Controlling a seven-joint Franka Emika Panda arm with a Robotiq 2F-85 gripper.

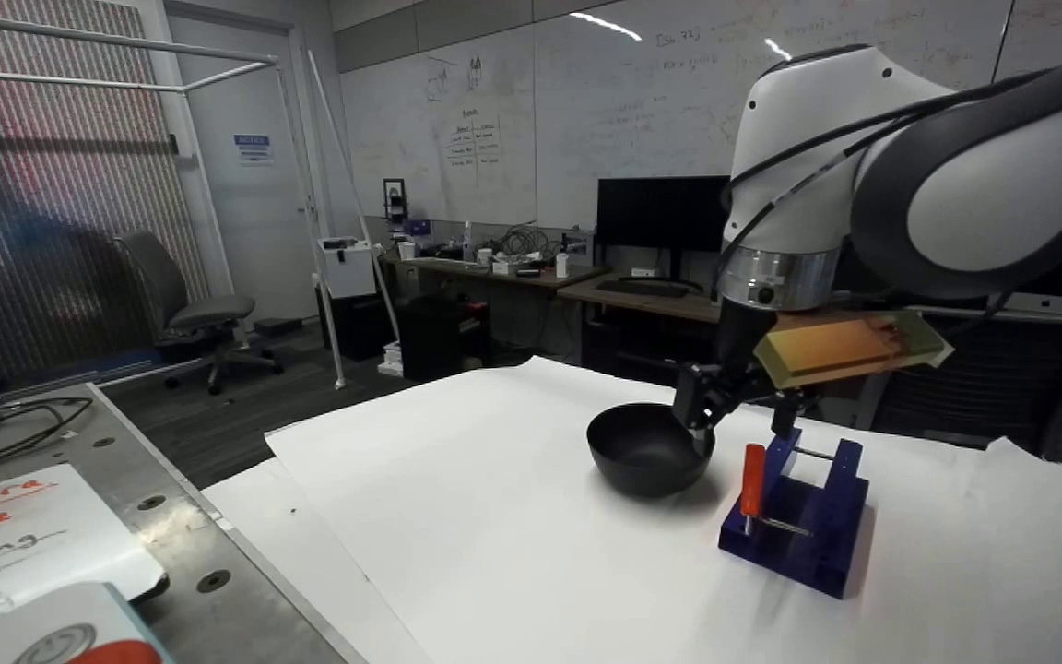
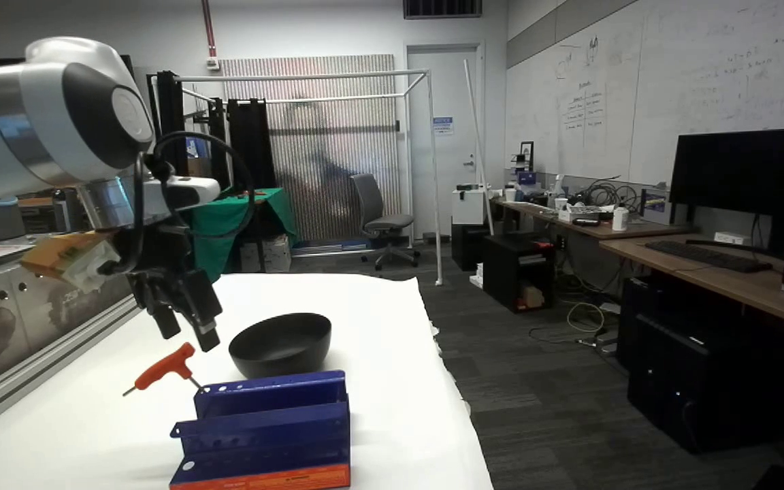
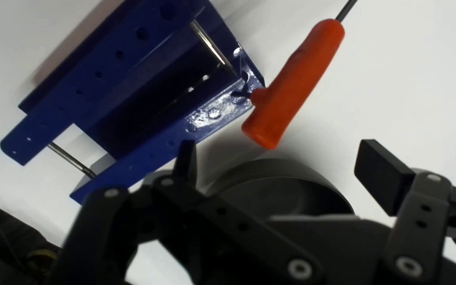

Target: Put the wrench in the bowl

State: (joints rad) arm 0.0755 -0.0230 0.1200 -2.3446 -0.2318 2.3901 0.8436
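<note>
Checking the wrist view, I read the end effector (image 3: 281, 164) as spread apart. The wrench (image 3: 295, 83) sits upper right of centre, one shaft meeting the blue rack (image 3: 141, 91), upper left; bowl (image 3: 279, 194) at lower centre, partly covered.

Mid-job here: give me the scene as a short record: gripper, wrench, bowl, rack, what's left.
gripper: open, holding nothing
wrench: orange-red T-handle, one shaft apparently seated in a hole at one end of the rack
bowl: black, upright on the white paper, apart from the rack
rack: dark blue, on the same paper, orange strip along one edge
left: likely grip the wrench, draw it from the rack, set it in the bowl
</note>
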